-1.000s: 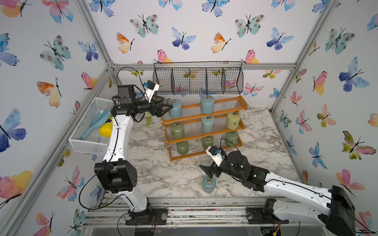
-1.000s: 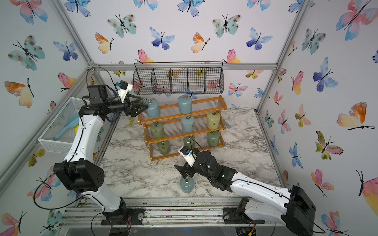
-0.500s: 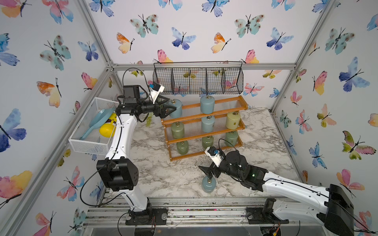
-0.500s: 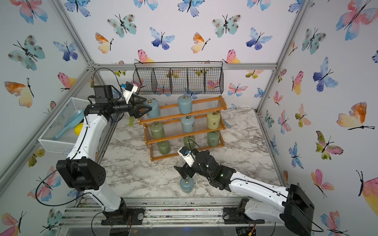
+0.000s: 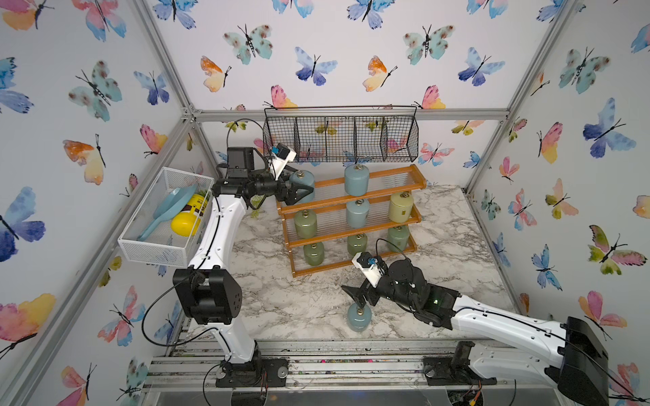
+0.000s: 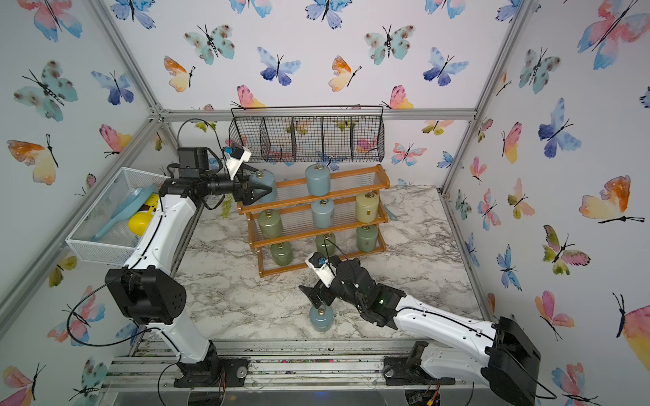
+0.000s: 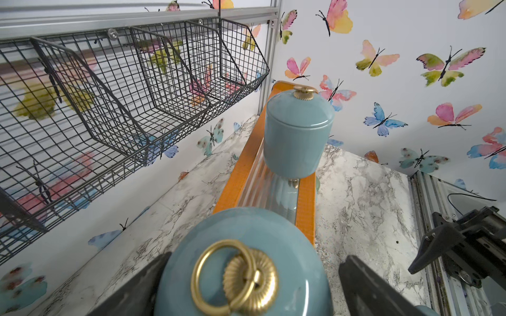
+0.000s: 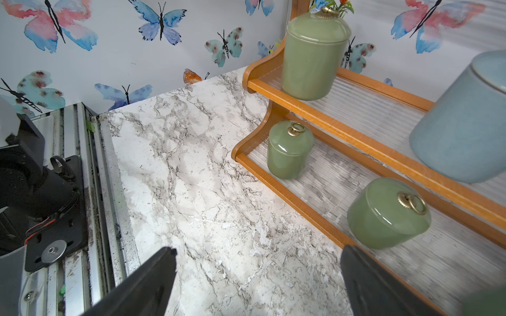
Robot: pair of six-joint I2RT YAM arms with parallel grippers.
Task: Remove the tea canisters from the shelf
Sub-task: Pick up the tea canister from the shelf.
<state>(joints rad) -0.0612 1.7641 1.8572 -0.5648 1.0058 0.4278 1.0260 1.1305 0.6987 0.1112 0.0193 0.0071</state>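
Our left gripper (image 7: pixel 256 257) has advanced to the top tier of the orange-brown stepped wooden shelf (image 5: pixel 327 202). Its wide jaws now straddle the end pale blue glossy canister (image 5: pixel 303 179), so closing comes next. Our right gripper (image 5: pixel 356 296) hangs wide above a blue canister (image 5: pixel 358 318) already off the shelf.

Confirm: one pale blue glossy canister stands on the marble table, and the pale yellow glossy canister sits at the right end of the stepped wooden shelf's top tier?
Not the top tier. Both top views show the pale yellow glossy canister at the right end of the middle tier of the stepped wooden shelf. One pale blue glossy canister does stand on the marble table.
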